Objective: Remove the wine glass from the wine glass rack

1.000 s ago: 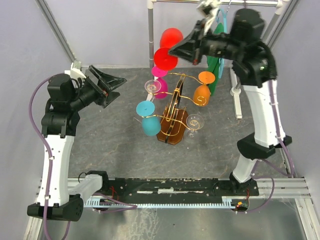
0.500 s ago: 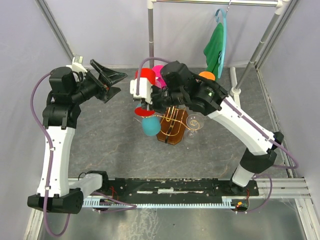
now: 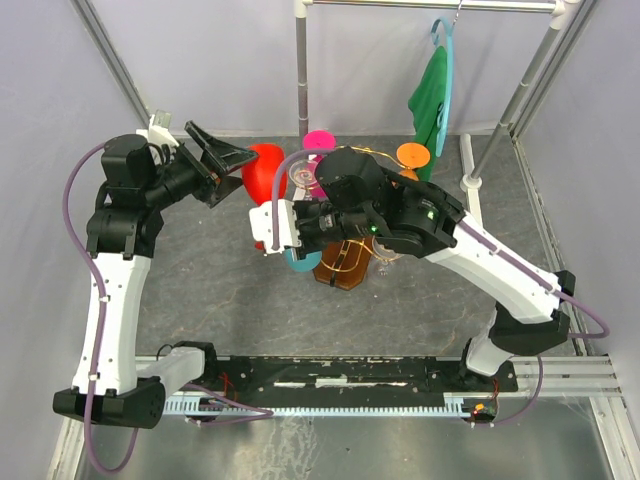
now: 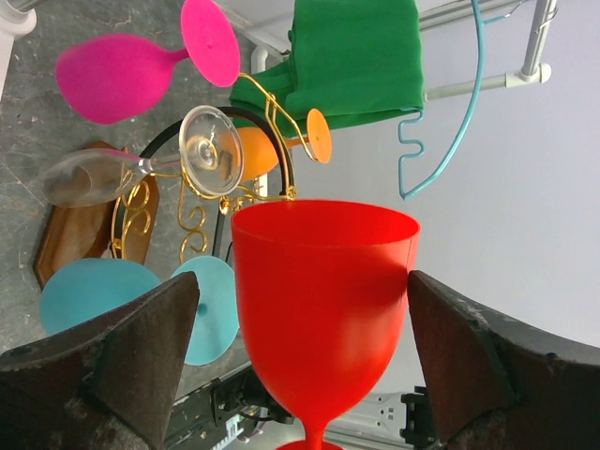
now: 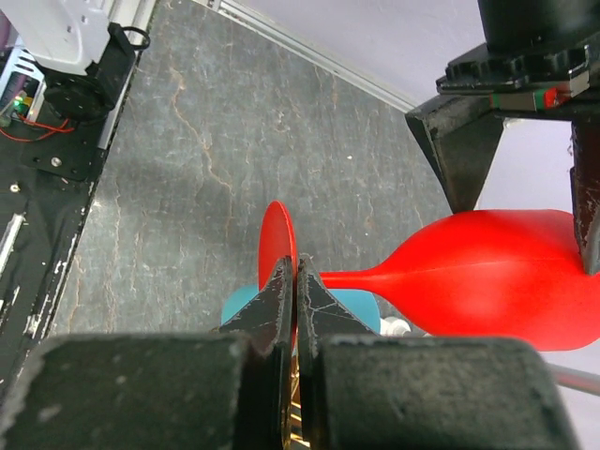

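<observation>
far left, the left arm hangs over the grey worktop with the left claw spread wide. in the left wrist view the red wine glass sits between its two dark fingers. there's a visible gap on the left side only, so as far as i can tell they aren't gripping it.

the glass is off the wine glass rack, up in the air just left of it. it's lying sideways, bowl toward the left claw, foot toward the right one.

the right claw is pinching that glass by the thin red disc of its foot. the right wrist view shows the fingertips pressed together on the disc's edge, with the stem running off to the bowl.

next over is the rack itself, brown wooden base on the worktop, gold wire arms curling up. the right arm crosses above it, so part of it is hidden. on it:
- a teal glass
- a pink glass
- a clear glass
- an orange glass on the far side

further right and back, a green garment hangs on a teal hanger from the grey clothes rail.
</observation>
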Controlling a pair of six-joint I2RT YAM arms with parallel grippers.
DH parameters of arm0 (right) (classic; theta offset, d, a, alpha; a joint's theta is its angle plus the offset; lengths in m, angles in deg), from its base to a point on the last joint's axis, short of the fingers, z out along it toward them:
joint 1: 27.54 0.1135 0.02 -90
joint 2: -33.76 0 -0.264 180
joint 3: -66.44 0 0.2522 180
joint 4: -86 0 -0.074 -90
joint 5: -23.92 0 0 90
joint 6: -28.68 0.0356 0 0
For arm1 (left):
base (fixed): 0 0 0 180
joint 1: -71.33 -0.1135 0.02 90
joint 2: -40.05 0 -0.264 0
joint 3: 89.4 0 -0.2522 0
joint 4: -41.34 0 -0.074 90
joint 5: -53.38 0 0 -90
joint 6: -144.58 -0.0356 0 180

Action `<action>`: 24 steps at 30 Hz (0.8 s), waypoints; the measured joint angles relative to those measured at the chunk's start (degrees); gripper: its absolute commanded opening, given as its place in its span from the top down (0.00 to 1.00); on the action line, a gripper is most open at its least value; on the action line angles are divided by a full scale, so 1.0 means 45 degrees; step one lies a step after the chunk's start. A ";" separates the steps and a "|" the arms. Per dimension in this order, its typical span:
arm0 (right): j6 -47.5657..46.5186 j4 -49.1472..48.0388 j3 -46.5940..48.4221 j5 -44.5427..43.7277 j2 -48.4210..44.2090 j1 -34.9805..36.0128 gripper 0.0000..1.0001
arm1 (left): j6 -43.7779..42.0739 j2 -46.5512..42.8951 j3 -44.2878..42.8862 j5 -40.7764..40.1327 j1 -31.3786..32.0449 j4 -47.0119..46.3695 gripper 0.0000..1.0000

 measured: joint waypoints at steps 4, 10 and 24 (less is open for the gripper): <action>0.0087 -0.0063 -0.0092 0.0097 -0.0151 0.0199 0.99 | -0.0039 -0.0005 0.0000 0.0024 0.0000 -0.0029 0.03; 0.0267 -0.0194 -0.0107 0.0355 -0.0155 0.0219 0.99 | -0.0039 -0.0005 0.0005 0.0087 0.0049 -0.0160 0.03; 0.0447 -0.0427 0.0112 0.0675 0.0209 0.0272 0.99 | -0.0034 -0.0005 0.0131 0.0452 0.0272 -0.0685 0.07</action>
